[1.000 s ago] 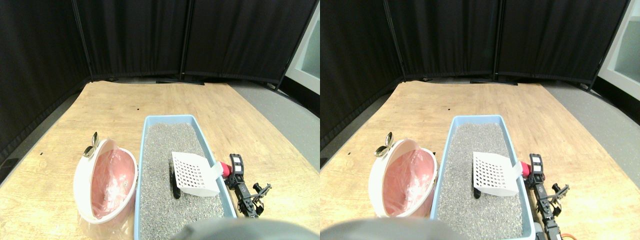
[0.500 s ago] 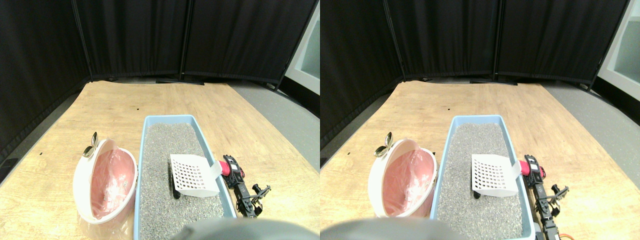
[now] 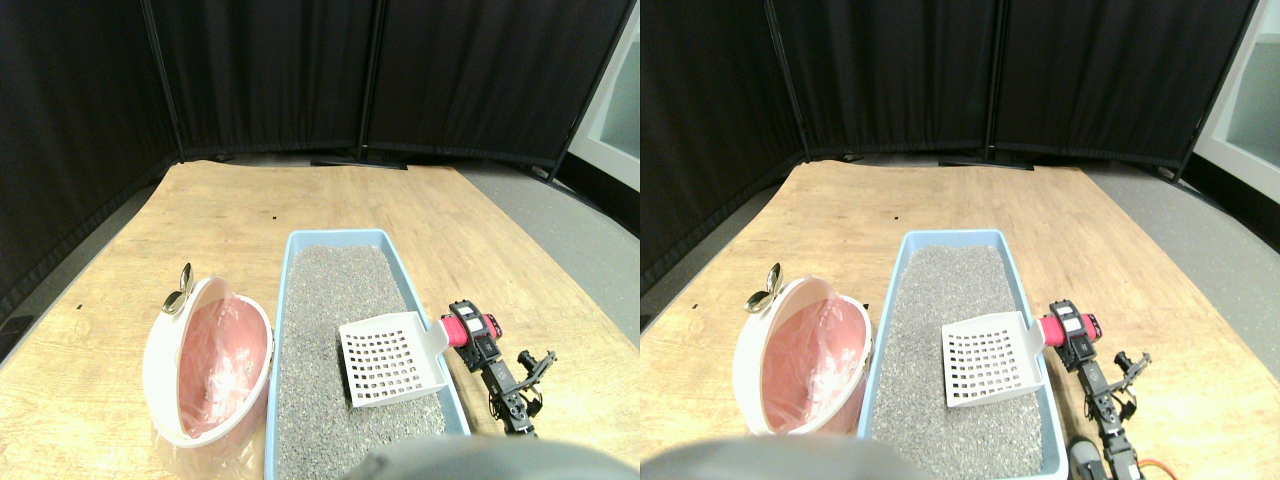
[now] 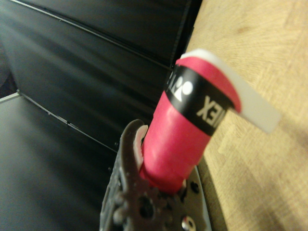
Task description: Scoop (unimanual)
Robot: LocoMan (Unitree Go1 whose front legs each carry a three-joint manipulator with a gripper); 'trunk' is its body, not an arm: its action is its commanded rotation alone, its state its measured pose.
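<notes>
The robot's right gripper (image 3: pixel 470 332) holds a white scoop (image 3: pixel 390 360) by its thick red handle (image 3: pixel 455 331). In the wrist view the jaws are pinched around the red handle (image 4: pixel 180 144), so the grip looks tight.

The scoop has lots of little square holes. It sits over the grey sand (image 3: pixel 340 330) inside the long blue tray (image 3: pixel 283 300), on the side near the gripper. Its far edge seems to rest on the sand. Only a bit of something black shows in the sand at the scoop's left edge, so it is hard to tell what there is to pick up.

Just beside the tray is a round white bin (image 3: pixel 160 350) with a pink bag (image 3: pixel 215 370) inside. That is likely where the scooped stuff should go.

Some things could go wrong. The handle crosses the blue wall near the gripper, so a low pull could bump the tray and push it. If the scoop tips too much on the way to the bin, its load could fall on the wooden floor (image 3: pixel 300 200). If the scoop digs too deep, the heavy sand could twist the handle in the jaws.
</notes>
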